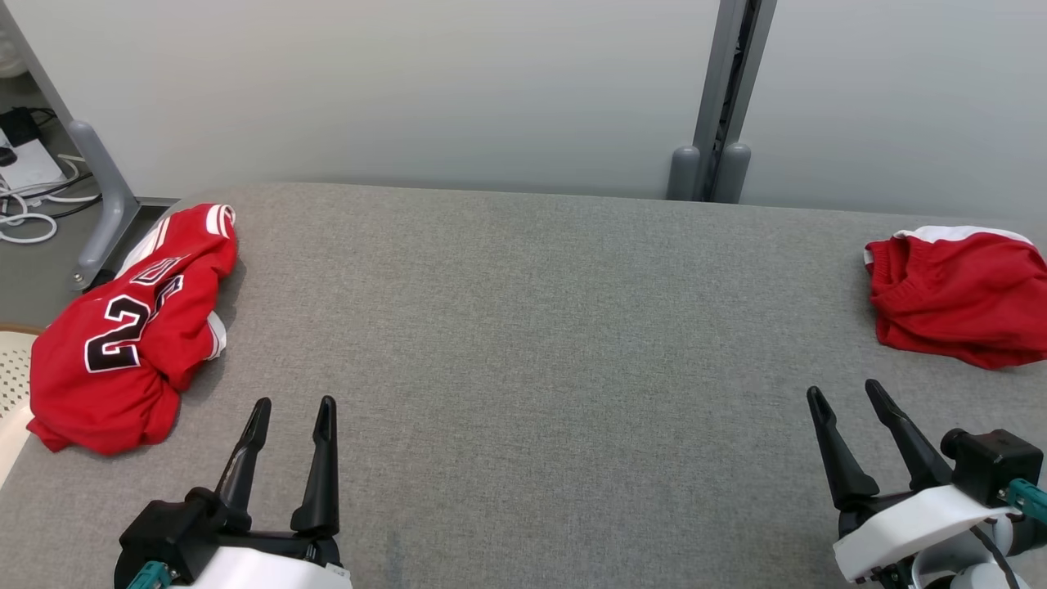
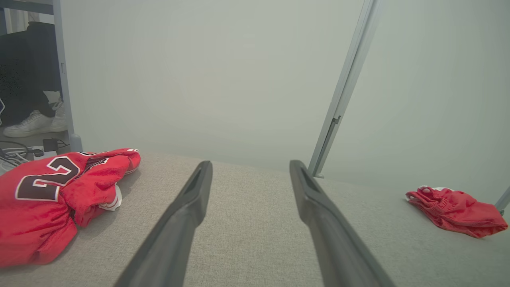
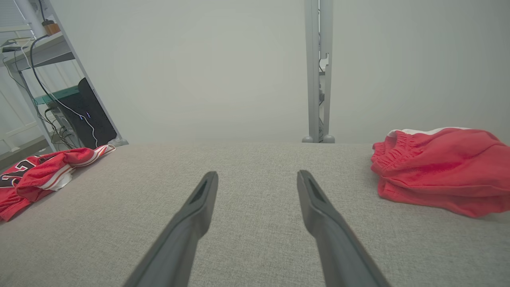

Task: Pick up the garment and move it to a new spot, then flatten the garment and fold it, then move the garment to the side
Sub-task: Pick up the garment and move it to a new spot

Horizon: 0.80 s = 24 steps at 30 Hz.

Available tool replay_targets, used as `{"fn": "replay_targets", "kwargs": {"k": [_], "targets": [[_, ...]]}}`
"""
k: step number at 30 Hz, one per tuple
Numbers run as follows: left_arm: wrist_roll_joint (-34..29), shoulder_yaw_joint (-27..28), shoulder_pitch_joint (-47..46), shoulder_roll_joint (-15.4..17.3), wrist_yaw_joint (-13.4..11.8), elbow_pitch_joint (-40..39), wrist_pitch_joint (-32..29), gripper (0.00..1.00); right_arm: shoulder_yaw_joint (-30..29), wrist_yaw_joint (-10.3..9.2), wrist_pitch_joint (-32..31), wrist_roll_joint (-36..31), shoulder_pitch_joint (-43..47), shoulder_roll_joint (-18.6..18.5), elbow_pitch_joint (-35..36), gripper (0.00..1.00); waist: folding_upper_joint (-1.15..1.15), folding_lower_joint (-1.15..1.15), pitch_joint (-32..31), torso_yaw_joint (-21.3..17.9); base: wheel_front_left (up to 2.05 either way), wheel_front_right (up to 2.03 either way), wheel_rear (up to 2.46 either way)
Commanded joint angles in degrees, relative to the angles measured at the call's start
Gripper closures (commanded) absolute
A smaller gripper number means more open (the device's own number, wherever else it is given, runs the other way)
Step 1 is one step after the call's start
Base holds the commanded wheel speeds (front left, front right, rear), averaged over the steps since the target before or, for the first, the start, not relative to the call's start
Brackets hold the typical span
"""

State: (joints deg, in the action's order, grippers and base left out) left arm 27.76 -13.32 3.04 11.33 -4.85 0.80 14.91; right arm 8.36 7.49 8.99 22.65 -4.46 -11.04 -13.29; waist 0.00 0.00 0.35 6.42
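Observation:
A crumpled red jersey [image 1: 131, 335] with black-and-white numbers lies at the left edge of the grey table [image 1: 523, 327]; it also shows in the left wrist view as the jersey [image 2: 48, 199] and in the right wrist view as the jersey [image 3: 36, 175]. Folded red shorts [image 1: 957, 298] with a white band lie at the far right, seen too as the shorts [image 2: 454, 211] and the shorts [image 3: 438, 167]. My left gripper [image 1: 293, 405] is open near the front left, just right of the jersey. My right gripper [image 1: 842, 393] is open at the front right, below the shorts. Both hold nothing.
A grey partition wall with a metal post [image 1: 720, 106] stands behind the table. Cables and a frame leg [image 1: 98, 196] sit off the table's left, and a pale perforated basket [image 1: 12, 368] touches the left edge. A person's white shoes [image 2: 36, 121] stand beyond the left side.

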Motion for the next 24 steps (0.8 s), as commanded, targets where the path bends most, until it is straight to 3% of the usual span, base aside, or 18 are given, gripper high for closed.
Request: {"fn": "replay_targets", "kwargs": {"k": [1,11,24], "targets": [[-0.1,0.1,-1.0,0.2,0.1,0.2,0.3,0.0,0.2,0.02,0.0,0.2,-0.8,-0.5,0.1,0.0,0.0,0.0,0.0,0.2,0.0,0.0,0.0],[0.1,0.1,-1.4,0.5,-0.1,0.4,0.2,0.0,0.9,0.02,0.5,0.5,-1.0,-0.6,0.2,0.0,0.0,0.0,0.1,2.9,0.0,0.0,0.0],[0.4,-0.1,-1.1,1.8,-0.2,0.6,-0.7,0.0,2.4,0.02,1.1,1.1,-0.8,-0.6,-1.1,0.0,0.0,0.0,-0.9,12.5,0.0,0.0,0.0]]}}
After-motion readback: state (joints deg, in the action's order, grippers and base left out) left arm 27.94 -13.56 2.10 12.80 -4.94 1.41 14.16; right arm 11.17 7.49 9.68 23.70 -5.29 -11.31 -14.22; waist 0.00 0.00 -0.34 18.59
